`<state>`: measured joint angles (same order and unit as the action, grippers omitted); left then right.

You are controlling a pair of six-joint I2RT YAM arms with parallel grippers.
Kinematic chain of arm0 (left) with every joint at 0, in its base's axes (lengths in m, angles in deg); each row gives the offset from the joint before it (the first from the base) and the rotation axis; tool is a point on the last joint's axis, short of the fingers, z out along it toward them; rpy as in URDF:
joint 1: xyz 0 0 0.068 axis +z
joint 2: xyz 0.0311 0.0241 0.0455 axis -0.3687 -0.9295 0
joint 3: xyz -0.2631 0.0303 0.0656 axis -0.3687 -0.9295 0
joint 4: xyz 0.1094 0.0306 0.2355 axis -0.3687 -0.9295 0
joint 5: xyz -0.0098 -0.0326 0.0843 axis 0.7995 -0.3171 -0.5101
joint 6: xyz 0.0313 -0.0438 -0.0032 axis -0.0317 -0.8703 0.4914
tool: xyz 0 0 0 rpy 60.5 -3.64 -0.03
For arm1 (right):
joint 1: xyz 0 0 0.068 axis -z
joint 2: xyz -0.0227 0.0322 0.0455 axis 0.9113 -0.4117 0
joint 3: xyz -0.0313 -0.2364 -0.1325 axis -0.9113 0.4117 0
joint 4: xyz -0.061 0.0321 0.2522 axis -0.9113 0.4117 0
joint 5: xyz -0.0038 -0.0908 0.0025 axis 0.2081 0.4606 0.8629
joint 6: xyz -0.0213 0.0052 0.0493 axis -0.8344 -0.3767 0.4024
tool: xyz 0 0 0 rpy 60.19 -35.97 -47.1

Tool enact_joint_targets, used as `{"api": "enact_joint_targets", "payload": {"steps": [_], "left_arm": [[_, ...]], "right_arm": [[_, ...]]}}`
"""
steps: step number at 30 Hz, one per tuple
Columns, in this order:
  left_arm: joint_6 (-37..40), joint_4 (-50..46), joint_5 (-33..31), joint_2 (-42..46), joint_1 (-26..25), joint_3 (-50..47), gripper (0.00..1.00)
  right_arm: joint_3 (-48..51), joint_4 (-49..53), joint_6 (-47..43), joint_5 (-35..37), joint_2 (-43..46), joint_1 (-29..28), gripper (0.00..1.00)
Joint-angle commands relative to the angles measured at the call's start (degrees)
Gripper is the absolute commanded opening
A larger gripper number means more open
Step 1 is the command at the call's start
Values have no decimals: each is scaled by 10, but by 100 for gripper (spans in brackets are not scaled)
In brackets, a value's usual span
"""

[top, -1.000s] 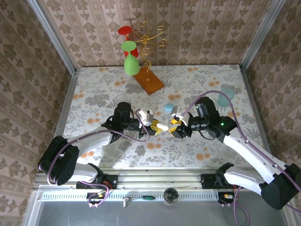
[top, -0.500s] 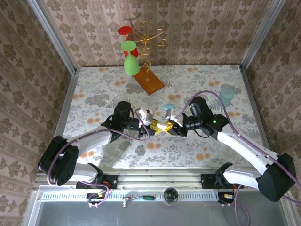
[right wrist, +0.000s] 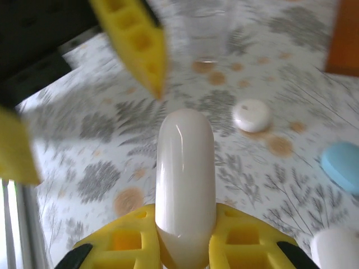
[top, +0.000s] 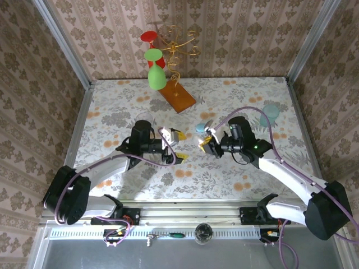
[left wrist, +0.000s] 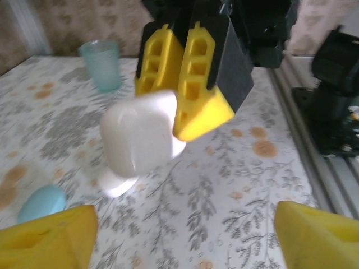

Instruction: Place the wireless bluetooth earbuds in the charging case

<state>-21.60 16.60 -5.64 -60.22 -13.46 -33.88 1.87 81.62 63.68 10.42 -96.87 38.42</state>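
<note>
Right wrist, white case (right wrist: 185, 174), fingers (right wrist: 126, 242) hiding base

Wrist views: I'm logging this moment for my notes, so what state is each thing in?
white case: upright, gripped, held aloft.
right gripper: jaws shut on the white case.
left gripper: jaws open, empty.
blue case: closed, lying flat.
teal cup: upright.
</note>
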Motion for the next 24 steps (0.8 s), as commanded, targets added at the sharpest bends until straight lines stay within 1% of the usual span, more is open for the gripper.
{"api": "enact_joint_targets", "payload": {"steps": [1,4,5,7,9,12,14,15,18,21,24], "left_arm": [[41,-34,-87,13,2,-16,90],[41,-23,-113,6,3,-24,98],[39,-16,-117,3,3,-26,100],[37,-14,-123,-3,3,-27,100],[39,-24,-123,-7,3,-24,100],[46,-41,-123,-7,2,-23,100],[49,-44,-123,-6,2,-26,100],[49,-45,-140,-5,2,-26,100],[51,-51,-139,-5,2,-27,100],[54,-56,-137,-5,2,-26,100],[54,-59,-137,-4,2,-25,100]], "right_arm": [[13,-97,202,48,-29,9,13],[38,-180,312,38,-67,3,13],[43,-200,337,39,-81,0,13],[40,-219,370,30,-115,-8,13],[31,-213,388,36,-151,-17,13],[22,-190,408,68,-195,-27,13],[23,-196,427,71,-220,-29,13],[25,-204,434,68,-230,-30,13],[26,-210,443,79,-252,-32,13],[24,-205,444,90,-267,-32,16],[22,-194,443,104,-272,-32,24]]}}
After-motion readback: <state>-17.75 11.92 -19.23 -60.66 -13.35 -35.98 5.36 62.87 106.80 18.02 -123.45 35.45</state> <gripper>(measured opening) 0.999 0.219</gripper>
